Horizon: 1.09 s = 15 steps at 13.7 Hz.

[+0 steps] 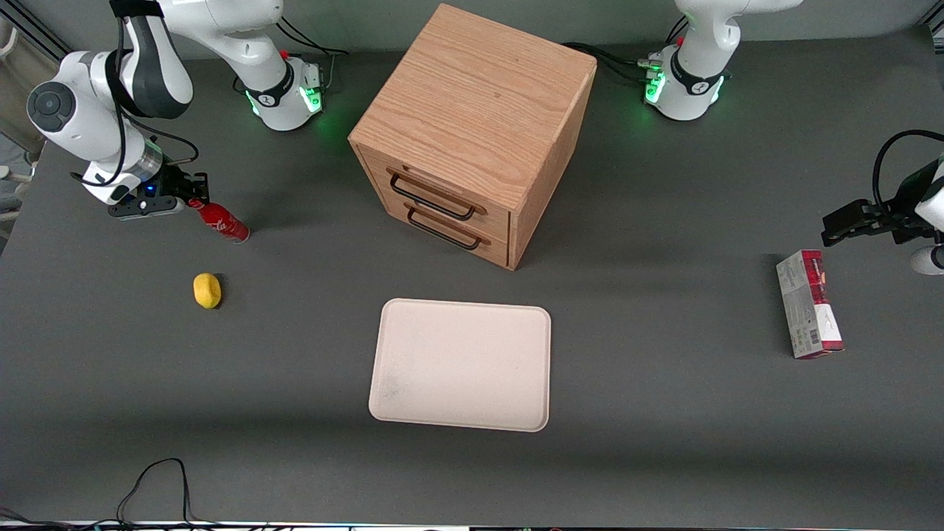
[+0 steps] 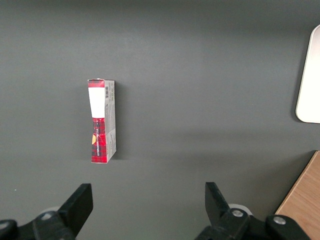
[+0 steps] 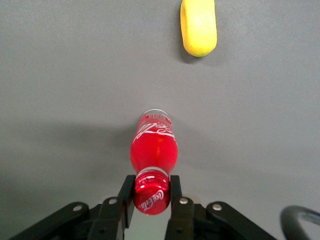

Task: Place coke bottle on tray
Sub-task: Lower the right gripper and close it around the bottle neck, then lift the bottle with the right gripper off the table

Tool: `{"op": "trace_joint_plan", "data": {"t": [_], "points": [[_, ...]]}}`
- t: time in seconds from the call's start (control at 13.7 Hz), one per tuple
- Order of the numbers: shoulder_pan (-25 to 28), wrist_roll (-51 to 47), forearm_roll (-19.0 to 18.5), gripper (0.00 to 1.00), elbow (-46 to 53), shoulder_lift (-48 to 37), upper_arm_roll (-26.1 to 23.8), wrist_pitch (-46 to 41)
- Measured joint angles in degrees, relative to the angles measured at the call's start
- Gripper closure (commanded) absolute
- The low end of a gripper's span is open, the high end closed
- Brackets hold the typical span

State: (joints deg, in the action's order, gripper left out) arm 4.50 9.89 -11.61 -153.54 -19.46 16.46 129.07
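Note:
The coke bottle (image 1: 221, 223) is a small slim red bottle with a white script logo, standing upright at the working arm's end of the table. My gripper (image 1: 193, 200) is at its cap. In the right wrist view the gripper (image 3: 151, 192) has both fingers pressed against the sides of the red cap, and the bottle body (image 3: 153, 150) points away from it. The cream tray (image 1: 461, 365) lies flat and bare mid-table, nearer the front camera than the wooden cabinet. Its rim (image 2: 312, 75) also shows in the left wrist view.
A wooden two-drawer cabinet (image 1: 472, 125) stands mid-table. A yellow lemon-like object (image 1: 207, 290) lies near the bottle, nearer the front camera, and shows in the right wrist view (image 3: 199, 27). A red-and-grey carton (image 1: 809, 304) lies toward the parked arm's end and shows in the left wrist view (image 2: 102, 121).

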Motion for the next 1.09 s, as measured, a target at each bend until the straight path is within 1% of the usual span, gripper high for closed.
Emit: {"op": "trace_joint_plan", "data": {"t": [0.36, 0.58, 0.73, 0.87, 1.02, 1.09], "points": [[0.1, 0.0, 0.0, 1.0, 0.7, 0.0, 0.0, -1.3], [0.1, 0.0, 0.0, 1.0, 6.5, -0.2, -0.5, -8.9], [0.7, 0.0, 0.0, 1.0, 13.2, -0.2, -0.7, -15.8], [2.2, 0.0, 0.2, 1.0, 22.0, 0.7, -1.2, -24.0], [3.0, -0.1, 2.2, 1.0, 33.6, 4.4, -2.2, -32.7], [3.3, -0.1, 3.9, 1.0, 44.0, 9.5, -2.7, -39.0]]}}
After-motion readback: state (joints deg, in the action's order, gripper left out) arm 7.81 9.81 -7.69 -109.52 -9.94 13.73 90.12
